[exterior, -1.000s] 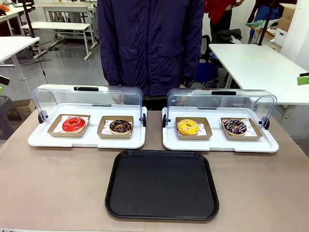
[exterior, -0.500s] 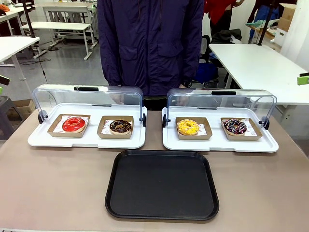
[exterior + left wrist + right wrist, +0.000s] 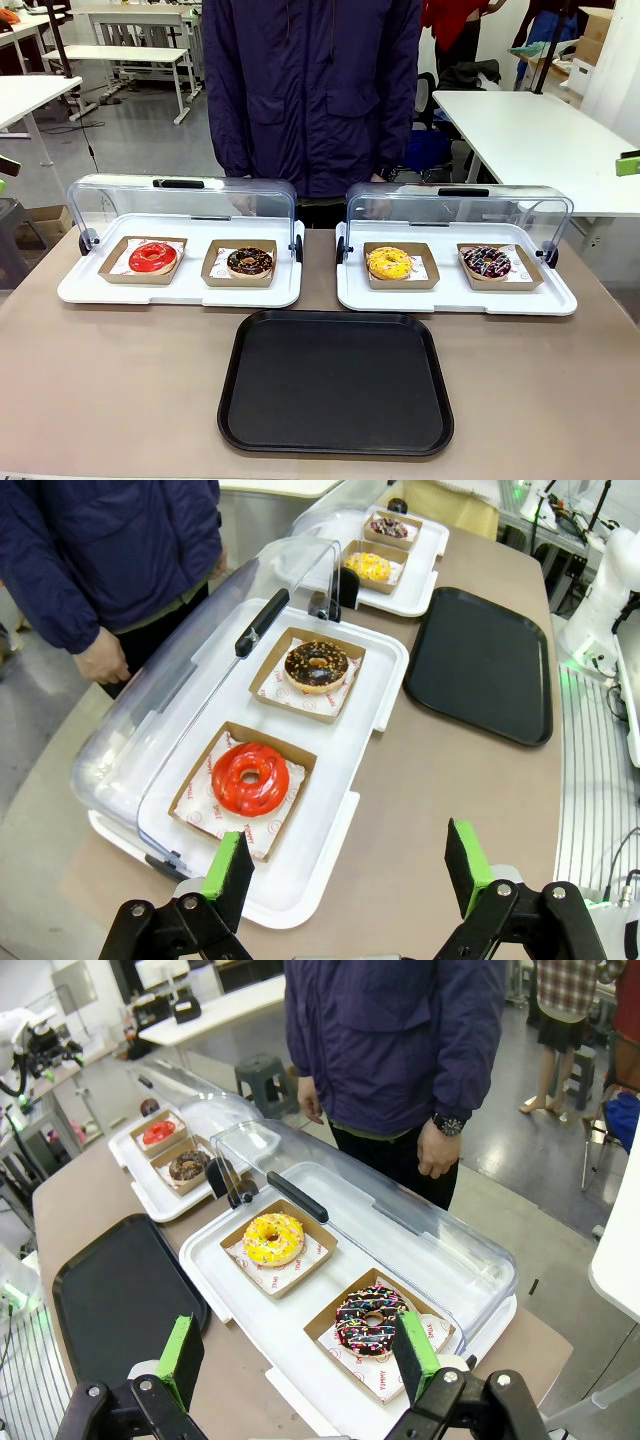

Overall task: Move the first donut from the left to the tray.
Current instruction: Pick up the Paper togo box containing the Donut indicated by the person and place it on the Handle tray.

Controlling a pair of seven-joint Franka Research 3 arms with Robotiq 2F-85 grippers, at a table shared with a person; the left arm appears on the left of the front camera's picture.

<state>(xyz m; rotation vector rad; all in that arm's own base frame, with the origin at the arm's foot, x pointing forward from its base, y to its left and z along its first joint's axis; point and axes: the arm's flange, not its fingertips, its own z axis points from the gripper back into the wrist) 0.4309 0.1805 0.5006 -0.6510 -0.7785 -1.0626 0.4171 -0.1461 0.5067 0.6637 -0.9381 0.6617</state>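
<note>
Hovering w/ jaws spread wide, empty, the left gripper (image 3: 348, 875) faces the red-glazed donut (image 3: 250, 778), just ahead-left in its cardboard holder (image 3: 300, 756), dome lid (image 3: 170, 710) flipped open for access. Black tray (image 3: 480, 660) lies farther ahead-right. Right gripper (image 3: 298, 1355) likewise spread, empty.

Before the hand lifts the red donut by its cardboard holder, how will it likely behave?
The red donut looks glossy and soft, so direct squeezing would probably dent the glaze. Its cardboard holder looks thin and may flex if pinched by one wall.
</note>
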